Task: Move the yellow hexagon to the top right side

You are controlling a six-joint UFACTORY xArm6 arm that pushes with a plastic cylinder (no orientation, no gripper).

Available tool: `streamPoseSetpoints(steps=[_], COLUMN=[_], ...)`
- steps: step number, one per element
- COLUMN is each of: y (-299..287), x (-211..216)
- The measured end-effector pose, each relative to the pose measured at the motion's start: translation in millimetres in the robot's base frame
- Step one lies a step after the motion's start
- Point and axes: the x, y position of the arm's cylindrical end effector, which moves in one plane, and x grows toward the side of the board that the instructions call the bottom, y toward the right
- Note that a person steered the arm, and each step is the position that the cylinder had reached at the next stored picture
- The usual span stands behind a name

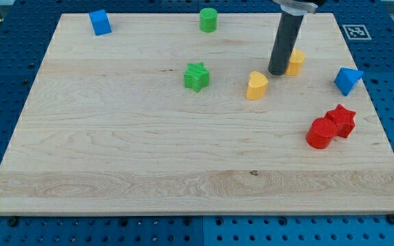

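Nearest the camera, towards the bench's (115, 184) right edge, a red cylinder (319, 133) is seen touching a red star (341, 119) just behind it. Further back, a blue triangular block (347, 80) lies close to the right edge, a yellow heart-shaped block (256, 85) sits right of centre, and a green star (196, 76) stands near the middle.

Just beyond the heart, the yellow hexagon (295, 61) is found in the right half of the bench, short of the far right corner. It is partly hidden by the dark rod; what shows is a small, flat-topped, bright yellow block with short upright sides. The tip (278, 72) is set down against the hexagon's left side, touching it or very nearly so, with the heart just beside it on the near left.

No jaws are fitted to this arm, so nothing can be spread or pinched; the block can only be pushed. It is judged to be light, rigid and hard, likely to slide readily on the smooth wood and to spin away if pushed off centre. Contact is best made squarely on a flat face at the near left side, so that it is driven towards the far right corner.

At the far edge, a green cylinder (208, 20) and a blue cube (100, 22) are seen.
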Motion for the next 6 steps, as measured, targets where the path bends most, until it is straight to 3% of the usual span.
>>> streamPoseSetpoints(steps=[1, 3, 6], y=[16, 21, 31], x=[21, -20, -43])
